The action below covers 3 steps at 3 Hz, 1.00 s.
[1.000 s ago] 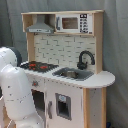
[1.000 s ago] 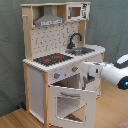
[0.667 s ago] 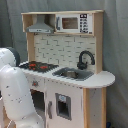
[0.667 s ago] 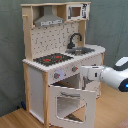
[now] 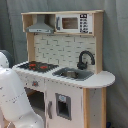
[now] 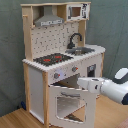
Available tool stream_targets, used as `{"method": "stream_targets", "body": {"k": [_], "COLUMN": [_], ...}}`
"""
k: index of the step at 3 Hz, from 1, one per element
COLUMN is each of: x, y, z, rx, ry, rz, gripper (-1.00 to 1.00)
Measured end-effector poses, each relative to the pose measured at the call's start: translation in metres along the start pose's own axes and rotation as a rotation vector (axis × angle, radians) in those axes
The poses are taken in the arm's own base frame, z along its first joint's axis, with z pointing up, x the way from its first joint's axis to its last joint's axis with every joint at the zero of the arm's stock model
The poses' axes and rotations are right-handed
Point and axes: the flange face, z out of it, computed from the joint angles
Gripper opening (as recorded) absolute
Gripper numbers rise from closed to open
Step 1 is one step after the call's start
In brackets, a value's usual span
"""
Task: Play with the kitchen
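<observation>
The tall white and light-wood toy kitchen (image 5: 95,80) (image 6: 35,80) shows in both exterior views. It has a black-red hob (image 5: 37,65) (image 6: 52,59), a black faucet (image 5: 85,59) (image 6: 74,39), a steel sink (image 5: 74,74) (image 6: 82,50) and a grey hood (image 5: 41,25) (image 6: 48,19). The windowed oven door (image 6: 67,105) stands open, swung out from the front. In the second exterior view my gripper (image 6: 82,82) reaches in from the right, at the door's top edge below the knobs (image 6: 56,76). In the first exterior view only my white arm (image 5: 15,97) shows.
A toy microwave (image 5: 72,22) (image 6: 76,11) sits on the top shelf. A white cupboard door with a small window (image 5: 62,106) is under the sink. The kitchen stands on a wooden floor (image 6: 15,120) before a grey curtain (image 6: 107,25).
In the second exterior view my arm has reached further left and lower, bringing the gripper to the open oven door's top edge. The oven door was open throughout.
</observation>
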Motion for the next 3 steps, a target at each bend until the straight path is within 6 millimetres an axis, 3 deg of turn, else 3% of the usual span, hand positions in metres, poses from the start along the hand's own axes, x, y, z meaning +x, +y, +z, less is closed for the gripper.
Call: {"method": "stream_targets", "body": {"k": [2, 3], "x": [0.053, 0.071], "y": [-0.06, -0.075], "z": [-0.007, -0.004], "rx": [-0.141, -0.161], "ry": [0.0, 0.048], "rz": [-0.084, -0.057], "gripper": [1.0, 1.0]}}
